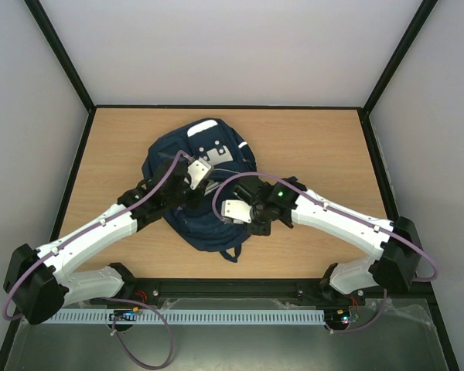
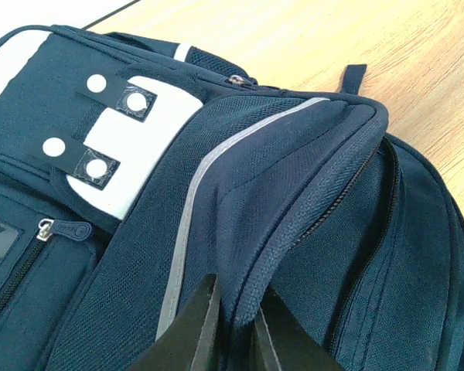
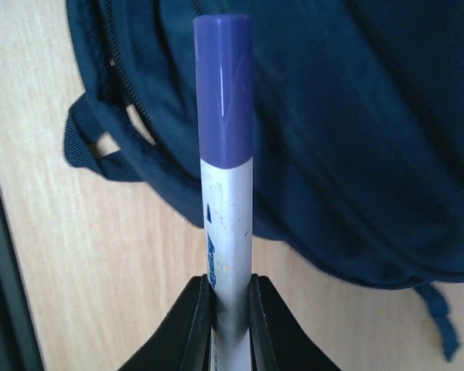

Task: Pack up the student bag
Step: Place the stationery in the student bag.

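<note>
The navy student bag (image 1: 182, 151) lies on the wooden table, white patches towards the back. My left gripper (image 1: 187, 185) rests on its middle and is shut on a fold of the bag's fabric beside an open zipper; in the left wrist view the fingertips (image 2: 205, 325) pinch the zipper edge of the bag (image 2: 294, 154). My right gripper (image 1: 251, 220) hovers over the bag's near right side and is shut on a white marker with a purple cap (image 3: 224, 193). The marker sticks out past the right gripper (image 3: 230, 325) towards the bag (image 3: 356, 116).
The wooden table (image 1: 317, 147) is walled by black-framed white panels at the back and sides. A strap loop (image 3: 85, 139) of the bag lies on the wood near the black front edge (image 3: 0, 294). A small loop (image 1: 232, 253) sticks out at the bag's near end.
</note>
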